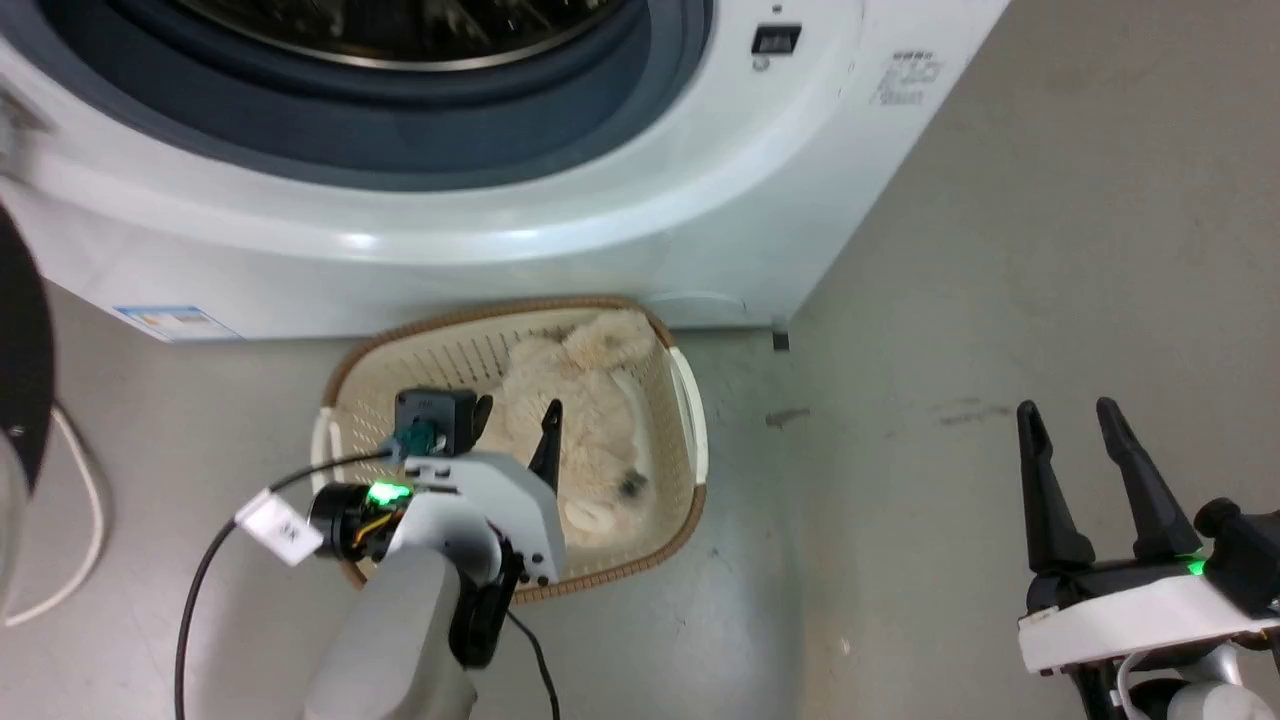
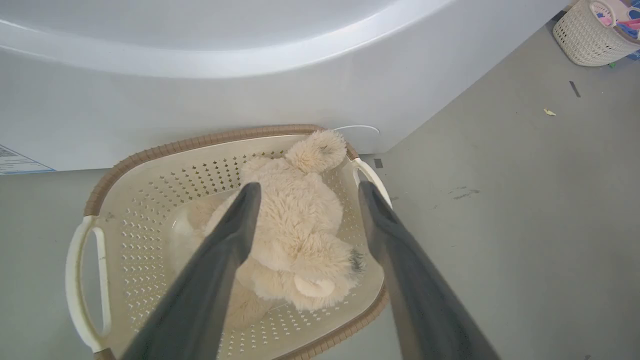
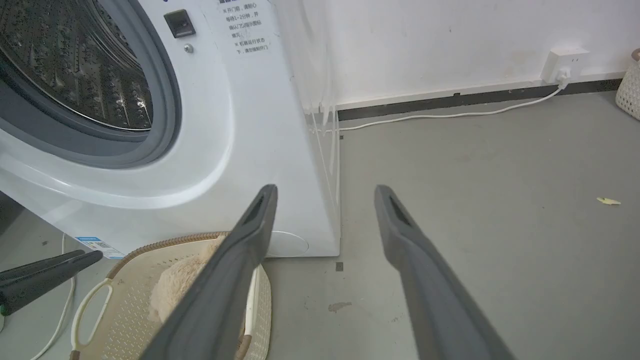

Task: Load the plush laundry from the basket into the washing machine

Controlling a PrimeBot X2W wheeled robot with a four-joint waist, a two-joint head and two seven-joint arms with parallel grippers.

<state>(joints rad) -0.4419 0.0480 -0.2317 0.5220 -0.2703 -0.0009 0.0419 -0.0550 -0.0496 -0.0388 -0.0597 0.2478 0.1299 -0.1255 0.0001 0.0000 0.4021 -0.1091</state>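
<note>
The cream plush bear lies in the perforated basket on the floor, just in front of the washing machine. Its door opening shows the grey gasket and steel drum. My left gripper hangs open above the basket, its fingers either side of the bear's body and apart from it. My right gripper stands open over bare floor to the right, holding nothing. In the right wrist view, the basket and bear sit at lower left.
The black-rimmed door hangs open at the far left. A white cable runs along the floor to a wall socket. Another woven basket stands far off to the right. Grey floor spreads right of the washer.
</note>
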